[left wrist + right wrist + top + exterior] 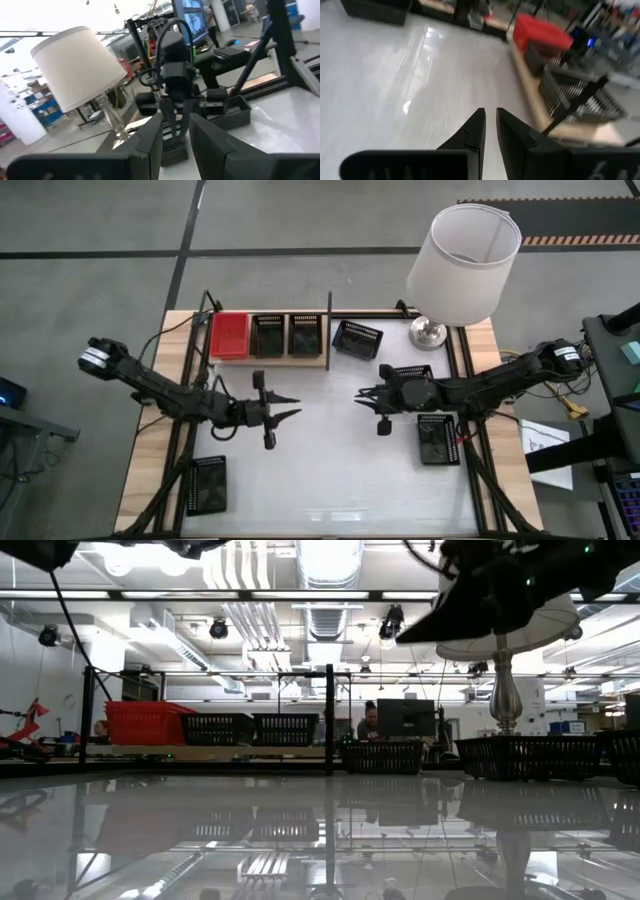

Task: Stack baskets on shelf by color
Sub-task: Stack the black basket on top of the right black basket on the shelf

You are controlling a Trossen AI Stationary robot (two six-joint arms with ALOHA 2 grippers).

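The shelf (268, 361) lies at the table's far edge. On its board stand a red basket (228, 335) at the left end and two black baskets (267, 335) (305, 335) beside it. More black baskets rest on their bottoms on the table: one right of the shelf (357, 338), one under my right arm (408, 370), one near the right edge (438, 438), one at the near left (206, 484). My left gripper (290, 407) hovers open at mid-table, holding nothing. My right gripper (362, 397) faces it, fingers a narrow gap apart, also holding nothing.
A table lamp with a white shade (460, 260) stands on its metal base at the far right corner. Black frame rails run along the table's left and right sides. Bare white tabletop (320, 470) lies between and in front of the two grippers.
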